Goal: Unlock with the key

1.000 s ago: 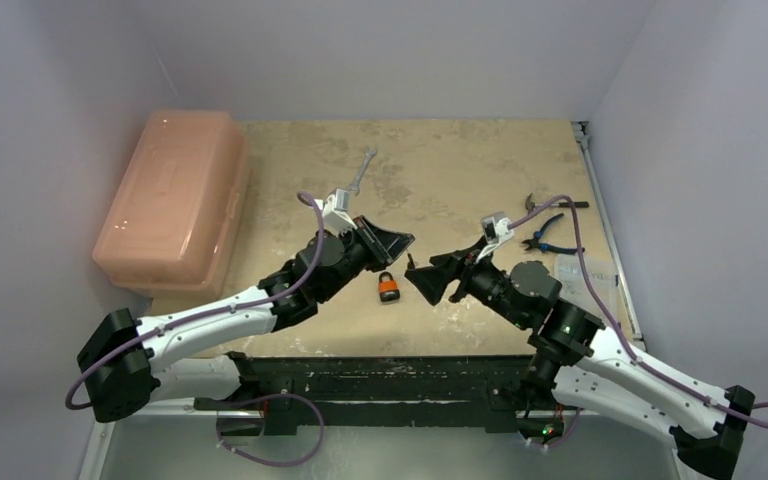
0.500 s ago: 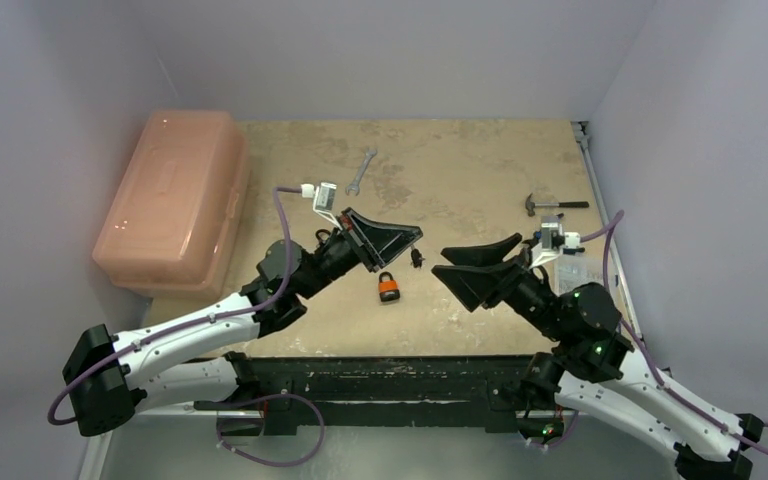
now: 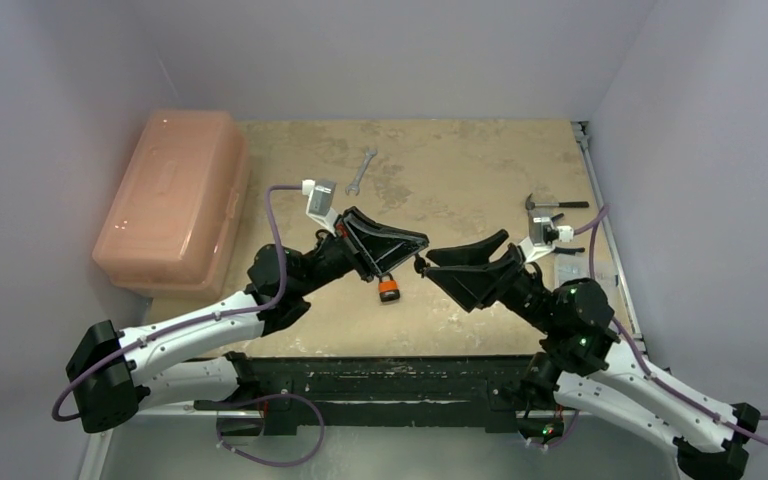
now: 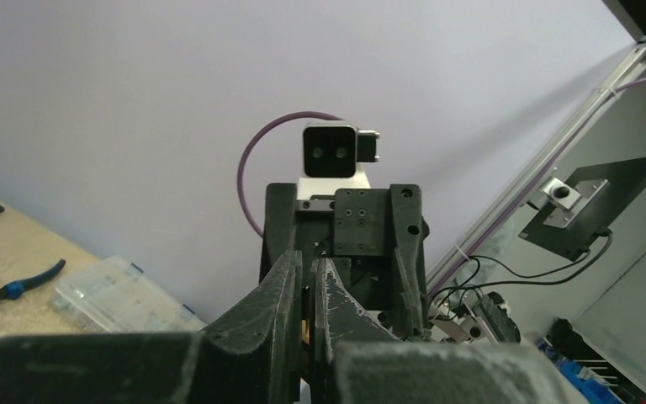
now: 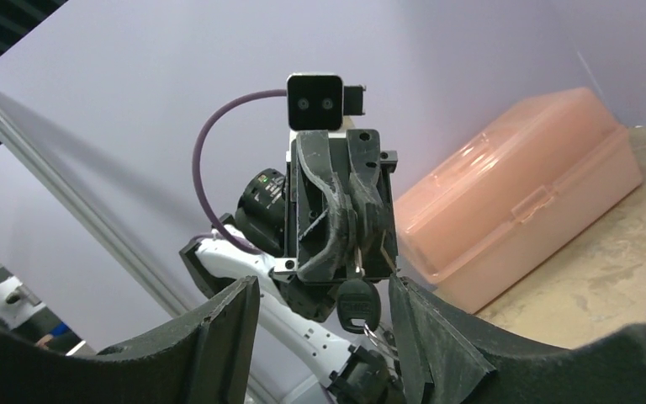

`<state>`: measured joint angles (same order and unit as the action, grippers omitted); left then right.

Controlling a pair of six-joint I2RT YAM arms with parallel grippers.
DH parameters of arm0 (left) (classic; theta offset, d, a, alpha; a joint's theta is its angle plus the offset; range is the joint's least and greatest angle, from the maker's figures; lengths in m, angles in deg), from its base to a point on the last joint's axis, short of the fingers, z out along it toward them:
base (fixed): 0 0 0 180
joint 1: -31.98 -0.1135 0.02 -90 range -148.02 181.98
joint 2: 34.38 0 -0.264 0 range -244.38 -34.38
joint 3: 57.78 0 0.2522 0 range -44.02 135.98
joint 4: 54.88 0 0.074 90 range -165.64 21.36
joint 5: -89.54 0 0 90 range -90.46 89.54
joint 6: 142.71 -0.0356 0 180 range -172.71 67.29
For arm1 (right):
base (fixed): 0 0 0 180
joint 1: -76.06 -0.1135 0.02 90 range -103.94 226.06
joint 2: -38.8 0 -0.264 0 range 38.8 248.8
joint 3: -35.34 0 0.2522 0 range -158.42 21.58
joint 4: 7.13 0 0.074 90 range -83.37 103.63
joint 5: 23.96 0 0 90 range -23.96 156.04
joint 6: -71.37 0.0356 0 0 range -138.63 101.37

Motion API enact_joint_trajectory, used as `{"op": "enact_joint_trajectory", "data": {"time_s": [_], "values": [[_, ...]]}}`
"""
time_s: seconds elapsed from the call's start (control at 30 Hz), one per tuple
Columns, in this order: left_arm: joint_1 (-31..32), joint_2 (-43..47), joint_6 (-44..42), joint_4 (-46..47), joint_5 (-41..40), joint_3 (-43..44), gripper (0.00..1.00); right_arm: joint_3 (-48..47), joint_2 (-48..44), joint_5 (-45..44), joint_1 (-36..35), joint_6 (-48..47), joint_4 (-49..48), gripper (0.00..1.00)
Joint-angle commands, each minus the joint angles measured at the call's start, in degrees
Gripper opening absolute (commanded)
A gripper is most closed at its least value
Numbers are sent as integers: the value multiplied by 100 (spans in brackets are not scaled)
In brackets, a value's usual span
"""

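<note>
Centre of the overhead view, and the two arms meet nose to nose above the beige tabletop point(image 3: 460, 170). The left pincer point(image 3: 417, 245) is clamped right down on the small black-headed key point(image 5: 358, 305). The right wrist view shows it well: the key's head hangs just below those closed fingers, with a metal ring dangling under it.

The right pincer point(image 3: 432, 266) comes in from the right side of the frame with its jaws well apart and nothing in them. From its own camera, the key's head sits in the gap between its two dark fingers point(image 5: 219, 337). Whether either finger touches the key, I cannot tell.

Down on the tabletop, the little orange-bodied padlock point(image 3: 388, 289) lies just below the left pincer's tip in the overhead view, and neither pincer touches it.

Round the edges, there's a translucent pink plastic box point(image 3: 175, 195) at the left. A silver wrench point(image 3: 360, 170) sits towards the top centre and a small hammer point(image 3: 550, 204) at the right. The blue-handled pliers point(image 4: 0, 282) lie beside a clear plastic case point(image 4: 122, 295) in the left wrist view.
</note>
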<state>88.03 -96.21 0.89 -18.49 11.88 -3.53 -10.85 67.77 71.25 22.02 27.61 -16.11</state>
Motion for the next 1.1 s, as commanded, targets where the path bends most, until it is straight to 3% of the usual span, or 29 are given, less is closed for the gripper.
{"op": "enact_joint_trajectory", "data": {"time_s": [0.0,0.43,0.73,1.07], "values": [[20,-51,68,776,287,200,0,6,246,431,8,233,-671,64],[19,-249,229,1308,357,193,0,1,507,867,8,464,-1037,49],[27,-294,230,1398,322,139,0,-40,628,878,8,568,-1099,33],[20,-181,137,1340,-53,-135,0,-71,720,823,8,628,-1022,0]]}}
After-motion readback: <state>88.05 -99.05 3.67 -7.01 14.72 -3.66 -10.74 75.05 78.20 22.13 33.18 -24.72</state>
